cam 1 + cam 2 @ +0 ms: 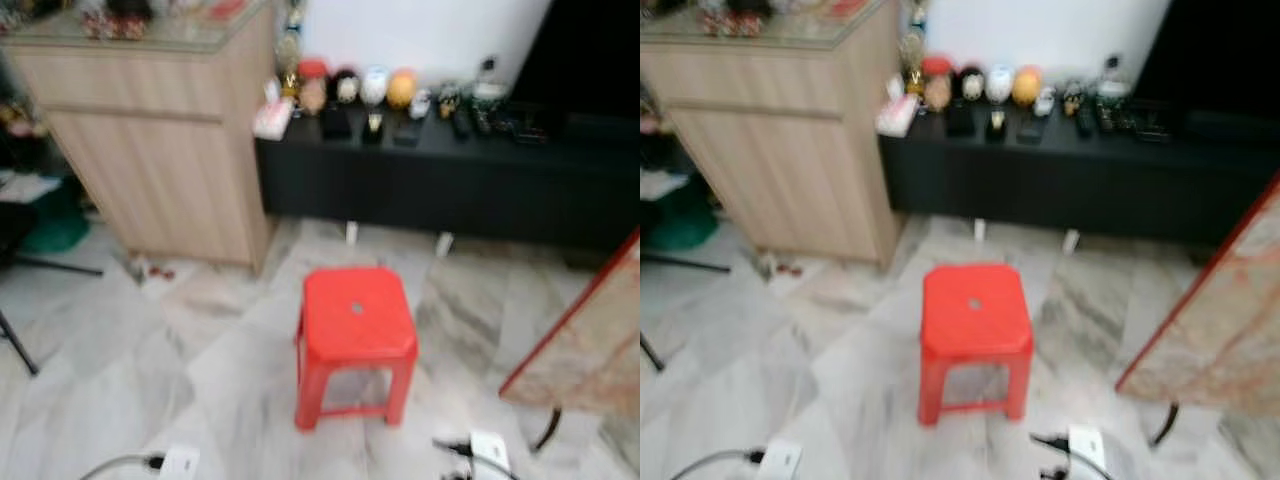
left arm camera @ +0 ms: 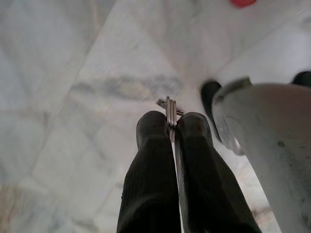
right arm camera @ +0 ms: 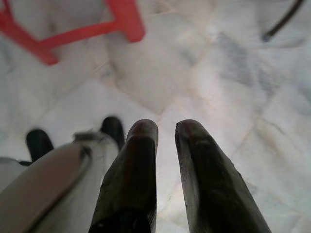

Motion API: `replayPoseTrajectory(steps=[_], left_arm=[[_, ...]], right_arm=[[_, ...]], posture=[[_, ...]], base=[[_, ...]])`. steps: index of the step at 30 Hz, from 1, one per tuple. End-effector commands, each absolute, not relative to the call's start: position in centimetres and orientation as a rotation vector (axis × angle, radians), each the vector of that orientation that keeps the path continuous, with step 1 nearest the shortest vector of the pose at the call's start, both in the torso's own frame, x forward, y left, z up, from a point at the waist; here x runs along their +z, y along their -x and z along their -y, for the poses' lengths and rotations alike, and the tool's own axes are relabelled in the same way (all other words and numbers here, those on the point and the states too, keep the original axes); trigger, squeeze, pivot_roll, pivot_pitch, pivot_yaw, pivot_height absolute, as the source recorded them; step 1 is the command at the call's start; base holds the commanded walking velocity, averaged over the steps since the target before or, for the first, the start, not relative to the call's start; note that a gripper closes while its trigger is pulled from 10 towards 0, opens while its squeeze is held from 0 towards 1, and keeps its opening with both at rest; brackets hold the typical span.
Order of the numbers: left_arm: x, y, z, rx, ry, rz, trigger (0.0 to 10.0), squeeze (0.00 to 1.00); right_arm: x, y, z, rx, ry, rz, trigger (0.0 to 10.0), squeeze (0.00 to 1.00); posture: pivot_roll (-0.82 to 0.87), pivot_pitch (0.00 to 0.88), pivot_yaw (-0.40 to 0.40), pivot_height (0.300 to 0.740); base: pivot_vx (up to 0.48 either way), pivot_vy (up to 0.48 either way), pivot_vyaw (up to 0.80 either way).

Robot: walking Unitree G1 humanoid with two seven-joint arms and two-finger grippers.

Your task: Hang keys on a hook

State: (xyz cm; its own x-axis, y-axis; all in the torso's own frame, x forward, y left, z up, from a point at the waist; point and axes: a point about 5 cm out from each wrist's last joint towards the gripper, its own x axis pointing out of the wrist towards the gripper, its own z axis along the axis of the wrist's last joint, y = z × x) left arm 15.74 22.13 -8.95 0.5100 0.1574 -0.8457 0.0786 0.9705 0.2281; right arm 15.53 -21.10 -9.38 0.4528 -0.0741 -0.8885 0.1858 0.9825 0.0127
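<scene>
We have the keys (image 2: 170, 112) pinched flat between the two closed fingers of our left gripper (image 2: 171, 127), their metal edges poking out just past the fingertips in the middle of the left wrist view, with marble floor (image 2: 73, 73) below. Our right gripper (image 3: 165, 131) holds nothing; its fingers stand a little apart over the same floor, with a leg of the red stool (image 1: 356, 318) at the upper left of that view.

So the pick-up looks done, and we judge ourselves in the carrying stage. From the head camera, the stool sits lower centre, a wooden cabinet (image 1: 160, 150) fills the upper left and a black low shelf (image 1: 450, 180) of small ornaments runs along the top. The picture is blurred, and we cannot make out any hook. Next we need to find it, walk up, and raise the left arm.
</scene>
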Motion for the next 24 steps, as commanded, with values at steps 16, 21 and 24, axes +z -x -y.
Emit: replayPoseTrajectory(steps=[16,21,24], left_arm=[[-9.2,-15.1,-22.2,0.058,-0.243,-1.062,10.0,0.00],[-9.1,-15.4,-22.3,0.066,-0.239,-1.059,10.0,0.00],[-8.9,-15.8,-22.5,0.070,-0.235,-1.053,10.0,0.00]], right_arm=[[-9.5,-15.5,20.3,-0.137,-0.116,-1.099,10.0,0.00],[-9.4,-16.0,20.1,-0.122,-0.122,-1.089,10.0,0.00],[-9.2,-16.6,19.9,-0.109,-0.110,-1.080,10.0,0.00]], posture=[[-0.02,0.016,-0.053,0.740],[-0.01,0.000,-0.051,0.740],[-0.01,0.000,-0.048,0.740]], base=[[0.000,-0.374,-0.04],[0.000,-0.370,0.00],[0.000,-0.370,0.00]])
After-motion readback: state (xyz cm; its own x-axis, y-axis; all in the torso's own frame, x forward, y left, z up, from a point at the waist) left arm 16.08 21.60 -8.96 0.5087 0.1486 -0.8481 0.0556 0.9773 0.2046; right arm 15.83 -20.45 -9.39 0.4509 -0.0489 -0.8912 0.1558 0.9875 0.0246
